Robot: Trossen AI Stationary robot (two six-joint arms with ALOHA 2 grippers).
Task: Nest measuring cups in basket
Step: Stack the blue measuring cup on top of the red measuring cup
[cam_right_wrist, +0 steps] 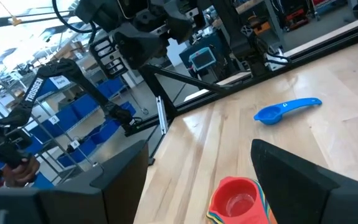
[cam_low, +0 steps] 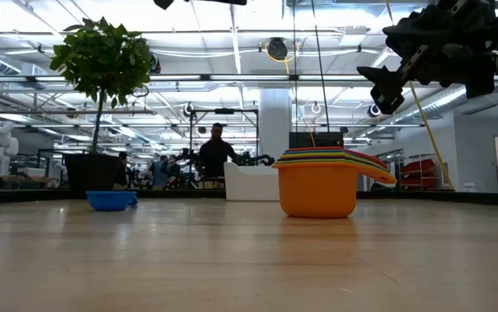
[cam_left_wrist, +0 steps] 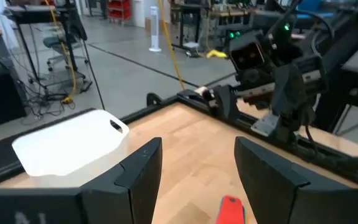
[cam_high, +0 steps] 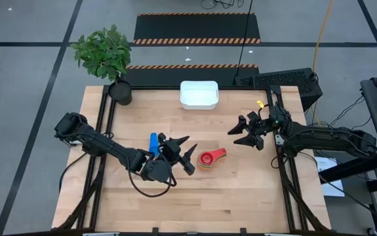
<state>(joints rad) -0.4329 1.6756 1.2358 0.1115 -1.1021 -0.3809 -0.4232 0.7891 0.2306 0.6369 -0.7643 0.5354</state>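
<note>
Basket point(cam_high: 198, 94) apart from nested cups point(cam_high: 209, 158)

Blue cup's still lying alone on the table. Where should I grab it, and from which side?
Probably by its handle: the blue cup lies flat and clear of the stacked cups, bowl toward the left arm. Come straight down with the left hand, open and nearest, fingers across the handle.

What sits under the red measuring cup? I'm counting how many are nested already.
The red plastic measuring cup tops a nested stack on the wooden table; orange, yellow and green rims show, but the inner cups are covered. One blue scoop-shaped cup lies apart.
</note>
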